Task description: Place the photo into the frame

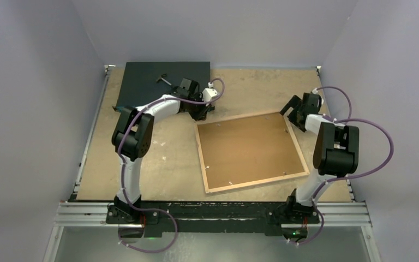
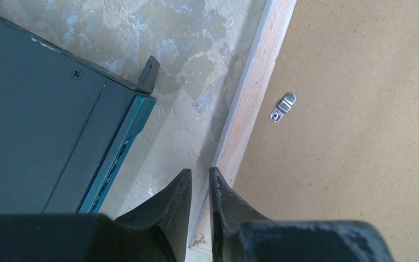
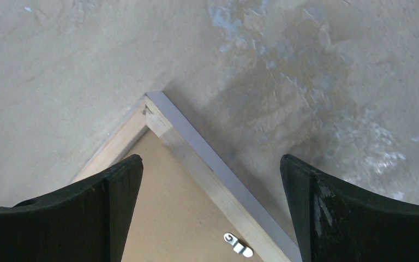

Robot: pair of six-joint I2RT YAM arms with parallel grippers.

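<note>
The frame [image 1: 201,158] lies face down on the table, wood rim up, with a brown backing board [image 1: 248,147] inside it. The photo is hidden from every view. My left gripper [image 1: 201,113] is at the frame's far left corner. In the left wrist view its jaws [image 2: 200,174] stand narrow, not yet shut on the wood rail [image 2: 256,76] at that corner. My right gripper [image 1: 293,113] hovers over the far right corner. It is wide open [image 3: 211,161], with the frame's corner [image 3: 169,123] below and between its fingers, and it touches nothing.
A dark flat box [image 1: 153,82] lies at the far left, close to the left gripper, with its teal edge [image 2: 121,144] beside the frame corner. Small metal clips [image 2: 282,107] [image 3: 238,244] sit on the backing board. Walls enclose the table on three sides.
</note>
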